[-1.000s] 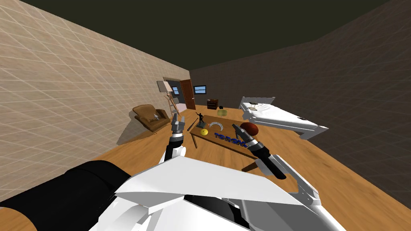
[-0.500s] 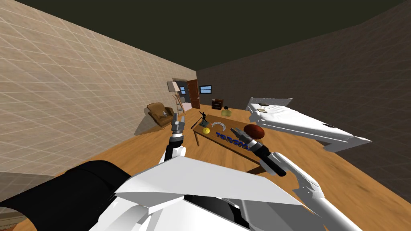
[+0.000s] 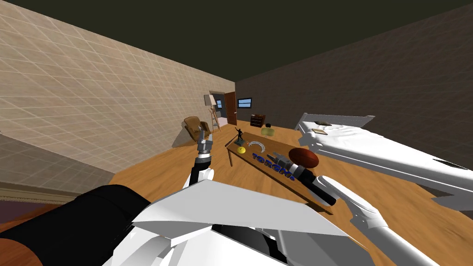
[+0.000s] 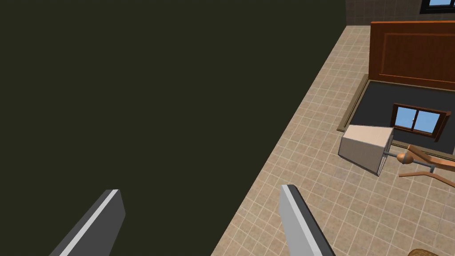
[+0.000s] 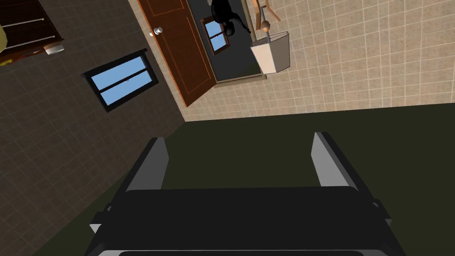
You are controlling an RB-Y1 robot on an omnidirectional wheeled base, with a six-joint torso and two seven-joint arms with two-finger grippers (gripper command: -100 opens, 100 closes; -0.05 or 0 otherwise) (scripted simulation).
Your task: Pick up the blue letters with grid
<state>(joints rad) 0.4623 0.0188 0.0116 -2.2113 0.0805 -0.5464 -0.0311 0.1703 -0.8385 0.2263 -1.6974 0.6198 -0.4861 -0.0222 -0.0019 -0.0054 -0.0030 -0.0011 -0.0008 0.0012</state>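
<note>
**Wooden table ahead, letters not yet held**

Blue letters [image 3: 272,167] lie flat on the table [image 3: 270,147]. The right gripper [image 3: 275,155] is still well short of them, fingers spread and empty, a brown ball [image 3: 303,158] just beside the letters. The left gripper [image 3: 202,134] is raised left of the table, also spread and empty.

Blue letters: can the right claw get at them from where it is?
Not without moving closer to the table first: the open right claw is still well short of the blue letters, and it points across the room and likely needs tilting down.

Wooden floor [image 3: 157,167], tan tiled wall [image 3: 92,92], white bed [image 3: 369,148] — brown armchair [image 3: 196,125] near the open door [image 3: 229,105].
</note>
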